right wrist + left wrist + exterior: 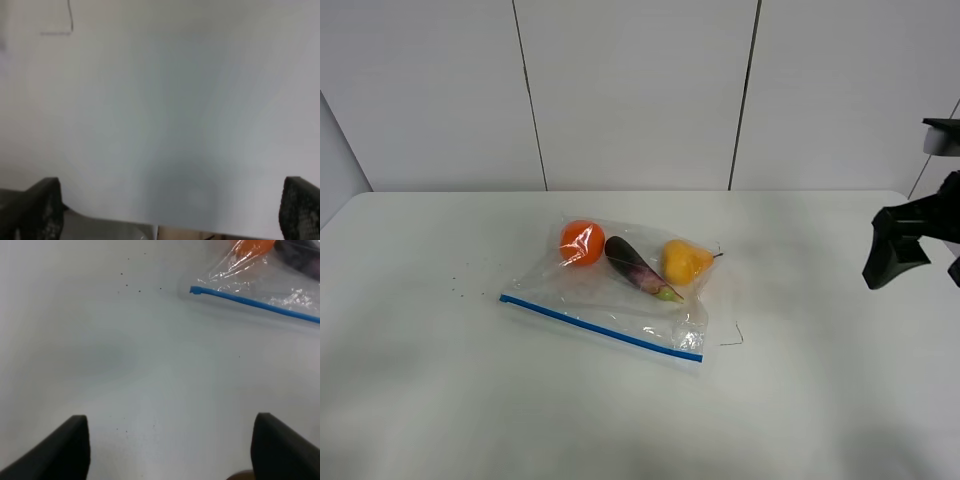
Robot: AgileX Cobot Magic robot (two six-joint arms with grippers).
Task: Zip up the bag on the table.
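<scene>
The clear bag [610,300] lies flat in the middle of the white table [440,400]. Its blue zip strip [600,328] faces the near edge. Inside are an orange fruit [582,242], a purple eggplant [640,268] and a yellow pear [685,262]. My right gripper [925,255] hovers at the far right, well away from the bag; in the right wrist view it [172,182] is open over bare table [175,100]. In the left wrist view the left gripper [169,419] is open and empty, short of the bag [260,280] and the strip's end [195,290]. It does not show in the high view.
A few tiny dark specks [460,280] dot the table left of the bag. A thin dark bent line [732,338] lies by the bag's right corner and shows in the right wrist view as well [60,31]. Grey wall panels [630,90] stand behind the table.
</scene>
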